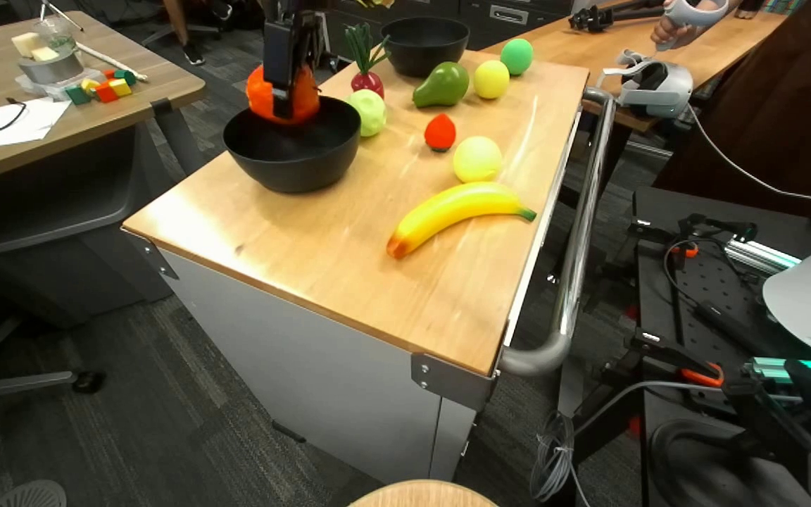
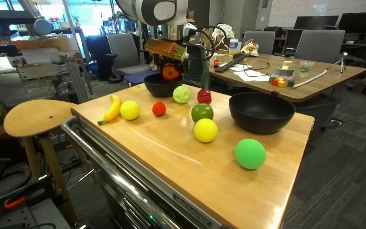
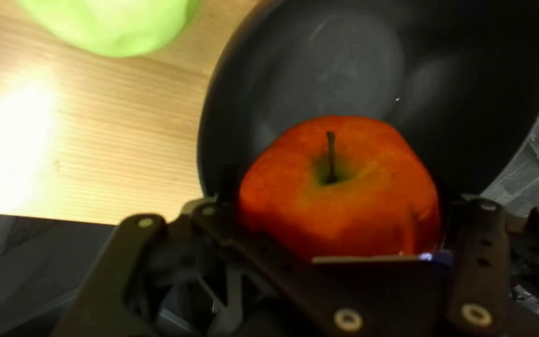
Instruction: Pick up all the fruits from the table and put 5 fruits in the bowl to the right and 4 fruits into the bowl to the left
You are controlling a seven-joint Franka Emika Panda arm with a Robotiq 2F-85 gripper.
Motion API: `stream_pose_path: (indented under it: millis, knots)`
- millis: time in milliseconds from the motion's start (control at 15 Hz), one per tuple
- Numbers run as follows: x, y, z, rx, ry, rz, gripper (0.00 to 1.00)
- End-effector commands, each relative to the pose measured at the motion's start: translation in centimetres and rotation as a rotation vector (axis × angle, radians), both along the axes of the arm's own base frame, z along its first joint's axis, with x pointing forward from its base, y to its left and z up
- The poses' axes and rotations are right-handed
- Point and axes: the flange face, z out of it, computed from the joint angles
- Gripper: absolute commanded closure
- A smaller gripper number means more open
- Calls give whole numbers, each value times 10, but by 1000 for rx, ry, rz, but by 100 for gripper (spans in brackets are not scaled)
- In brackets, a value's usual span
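Black two-fingered gripper (image 3: 339, 200): foremost in the wrist view; jaws parted by the fruit's width, pressed to its sides.
Red-orange stemmed apple (image 3: 342, 206): held between those jaws, over the mouth of the matte black round bowl (image 1: 296, 176) beneath the tool; rim clearance cannot be told.
Pale-green dimpled fruit (image 2: 181, 94): on the wooden tabletop (image 1: 307, 253), just beside that bowl, near the tool.
Curved yellow banana (image 1: 455, 211), second black bowl (image 2: 262, 120): on the tabletop, apart from the tool.
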Motion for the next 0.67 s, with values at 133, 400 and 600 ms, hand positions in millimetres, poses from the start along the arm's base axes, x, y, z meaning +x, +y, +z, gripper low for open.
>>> stream_pose_path:
  millis: [133, 400, 600]
  knots:
    - [28, -2, 7, 17, 35, 15, 0]
    - [1, -8, 61, 75, 92, 83, 0]
    - [-35, -28, 112, 7, 122, 102, 0]
